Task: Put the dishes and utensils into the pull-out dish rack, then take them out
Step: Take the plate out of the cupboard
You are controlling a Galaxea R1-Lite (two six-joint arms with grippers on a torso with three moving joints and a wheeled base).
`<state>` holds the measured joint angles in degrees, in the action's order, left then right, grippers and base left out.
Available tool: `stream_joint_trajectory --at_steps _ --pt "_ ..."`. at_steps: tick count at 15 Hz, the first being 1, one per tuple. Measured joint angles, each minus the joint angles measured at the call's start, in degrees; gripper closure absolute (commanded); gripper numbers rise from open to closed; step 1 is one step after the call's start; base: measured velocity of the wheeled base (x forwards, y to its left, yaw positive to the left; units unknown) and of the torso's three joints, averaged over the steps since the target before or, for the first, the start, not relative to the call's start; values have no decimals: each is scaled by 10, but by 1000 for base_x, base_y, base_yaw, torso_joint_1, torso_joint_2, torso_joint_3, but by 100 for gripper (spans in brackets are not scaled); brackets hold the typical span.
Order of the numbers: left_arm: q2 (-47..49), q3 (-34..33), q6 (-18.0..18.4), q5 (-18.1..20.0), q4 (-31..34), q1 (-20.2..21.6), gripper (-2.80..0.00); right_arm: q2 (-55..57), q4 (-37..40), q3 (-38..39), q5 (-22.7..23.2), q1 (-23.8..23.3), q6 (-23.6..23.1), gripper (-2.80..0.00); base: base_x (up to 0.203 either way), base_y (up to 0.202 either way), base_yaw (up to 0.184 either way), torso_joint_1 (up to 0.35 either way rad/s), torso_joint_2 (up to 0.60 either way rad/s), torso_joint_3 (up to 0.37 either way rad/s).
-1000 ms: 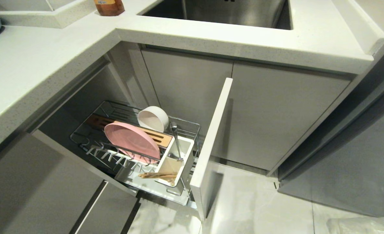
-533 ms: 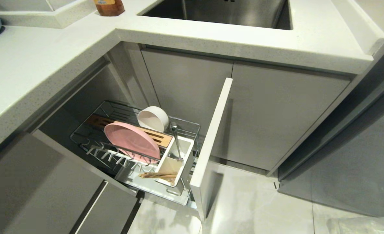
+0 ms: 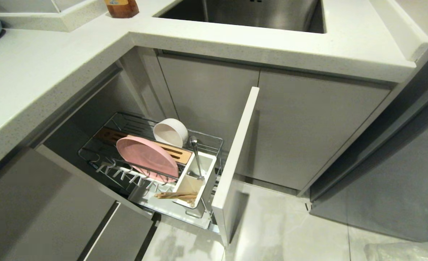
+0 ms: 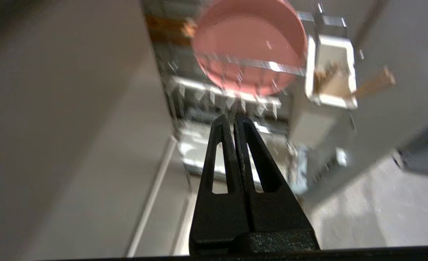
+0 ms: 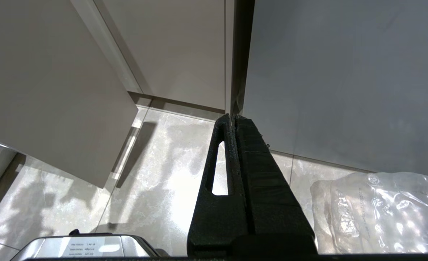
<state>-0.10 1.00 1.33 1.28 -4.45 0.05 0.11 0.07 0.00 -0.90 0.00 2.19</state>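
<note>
Head view showed the pull-out dish rack (image 3: 152, 170) drawn out from under the counter and loaded: the pink plate (image 3: 147, 156) stood on edge among the white pegs, the white bowl (image 3: 170, 132) lay on its side at about one o'clock from the plate, and the utensil box (image 3: 196, 181) sat at about four o'clock from it, against the grey front panel (image 3: 235, 159). The spoon (image 3: 196, 156) stood near upright in the box's far compartment, handle down and bowl end up; the chopsticks (image 3: 176, 196) lay across the near compartment, their long axis running roughly nine to three. Neither arm appeared in this view. In the left wrist view the left gripper (image 4: 233, 119) had its fingers pressed together with nothing between them, the plate at twelve o'clock ahead of its tips and the box at about two o'clock. The right gripper (image 5: 233, 119), likewise closed and empty, faced cabinet doors and floor beside a crumpled plastic bag (image 5: 377, 214). Loading looked complete, so unloading should begin with the left arm, plainly the nearer.
</note>
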Motion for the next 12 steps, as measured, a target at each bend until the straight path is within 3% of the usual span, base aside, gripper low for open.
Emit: stream_joint_trajectory --at_steps 2,4,9,12 --pt "0 -7 -16 1 15 0 0 0 0 0 0 0 0 0 0 0 0 0 0 0" --pt "-1 -9 -32 -22 16 0 0 0 0 0 0 0 0 0 0 0 0 0 0 0" --pt "-1 -10 2 -25 46 0 0 0 0 0 0 0 0 0 0 0 0 0 0 0" --pt "-1 -10 -12 -23 43 0 0 0 0 0 0 0 0 0 0 0 0 0 0 0"
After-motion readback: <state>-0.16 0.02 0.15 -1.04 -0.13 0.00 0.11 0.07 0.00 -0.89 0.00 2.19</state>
